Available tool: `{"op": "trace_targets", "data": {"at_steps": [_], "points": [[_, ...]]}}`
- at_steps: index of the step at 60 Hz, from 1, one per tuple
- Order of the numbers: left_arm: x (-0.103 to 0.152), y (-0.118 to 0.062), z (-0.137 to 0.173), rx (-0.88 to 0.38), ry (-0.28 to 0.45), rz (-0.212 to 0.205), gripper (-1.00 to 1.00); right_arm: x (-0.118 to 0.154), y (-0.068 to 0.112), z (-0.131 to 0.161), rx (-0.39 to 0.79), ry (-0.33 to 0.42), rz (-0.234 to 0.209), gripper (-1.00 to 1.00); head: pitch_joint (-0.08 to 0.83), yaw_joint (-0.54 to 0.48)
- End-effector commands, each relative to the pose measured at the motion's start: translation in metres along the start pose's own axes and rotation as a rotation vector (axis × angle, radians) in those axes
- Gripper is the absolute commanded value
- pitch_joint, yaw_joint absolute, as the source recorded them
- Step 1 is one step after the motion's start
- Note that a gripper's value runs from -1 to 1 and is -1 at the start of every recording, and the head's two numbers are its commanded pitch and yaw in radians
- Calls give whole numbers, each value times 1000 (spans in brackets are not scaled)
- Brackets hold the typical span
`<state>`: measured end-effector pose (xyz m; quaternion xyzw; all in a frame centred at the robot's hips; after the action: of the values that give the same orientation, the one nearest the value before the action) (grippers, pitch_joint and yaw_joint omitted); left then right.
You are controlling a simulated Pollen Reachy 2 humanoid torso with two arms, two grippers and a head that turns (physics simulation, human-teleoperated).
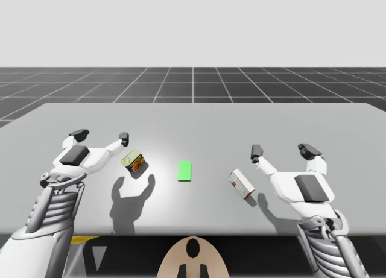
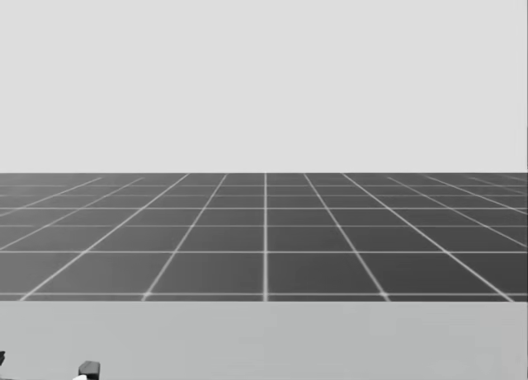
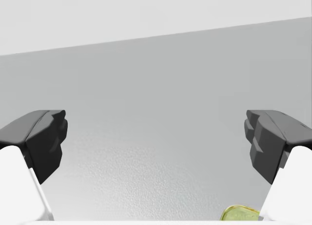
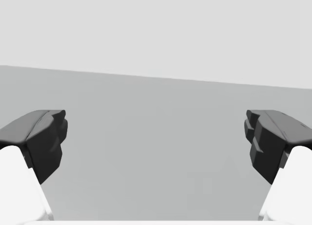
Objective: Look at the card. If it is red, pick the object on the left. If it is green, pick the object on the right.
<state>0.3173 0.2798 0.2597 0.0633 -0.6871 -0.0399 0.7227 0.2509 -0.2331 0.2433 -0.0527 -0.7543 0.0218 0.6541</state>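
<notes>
A green card [image 1: 184, 170] lies flat at the middle of the grey table [image 1: 199, 118]. To its left is a yellow-green can [image 1: 134, 161] with a red label, tilted on the table. To the card's right lies a white and red box [image 1: 242, 184]. My left gripper [image 1: 101, 135] hovers open just left of the can, whose yellow rim [image 3: 239, 214] peeks in under its right finger. My right gripper [image 1: 283, 150] stands open above and right of the box, with nothing between its fingers [image 4: 44, 139].
The table's far edge [image 1: 199, 104] runs across the high view, with a dark grid floor [image 2: 264, 232] beyond it. A dark fingertip [image 2: 88, 368] pokes in at the lower left corner of the head view.
</notes>
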Motion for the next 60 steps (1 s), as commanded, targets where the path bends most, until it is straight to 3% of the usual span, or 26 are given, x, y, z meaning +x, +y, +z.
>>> {"op": "trace_targets", "data": {"at_steps": [1, 5, 14, 16, 24, 34, 51, 60], "points": [[0, 0, 1, -1, -3, -3, -1000, -2, 4, 1, -53, -8, -33, -1000, 1, 2], [0, 0, 1, 1, -6, -3, -1000, 1, 3, 0, -36, 4, -70, -1000, 13, 3], [1, 0, 1, 5, -10, -1, -1000, 1, 3, -1, -37, 7, -26, -1000, 130, 14], [1, 0, 1, 5, -10, -3, -1000, 2, 2, -1, -27, 20, -46, -1000, 180, 16], [0, 0, 1, 5, -8, -8, -1000, 2, 1, -1, -22, 13, -44, -1000, 342, 16], [0, 1, 1, 1, -8, -13, -1000, 2, 1, -1, -17, 13, -35, -1000, 482, 31], [2, 1, 2, -3, -20, -10, -1000, 3, 0, -1, -12, 11, -32, -1000, 664, 67], [3, 1, 3, -4, -26, -9, -1000, 3, 1, 0, -10, 20, -34, -1000, 715, 62]]}}
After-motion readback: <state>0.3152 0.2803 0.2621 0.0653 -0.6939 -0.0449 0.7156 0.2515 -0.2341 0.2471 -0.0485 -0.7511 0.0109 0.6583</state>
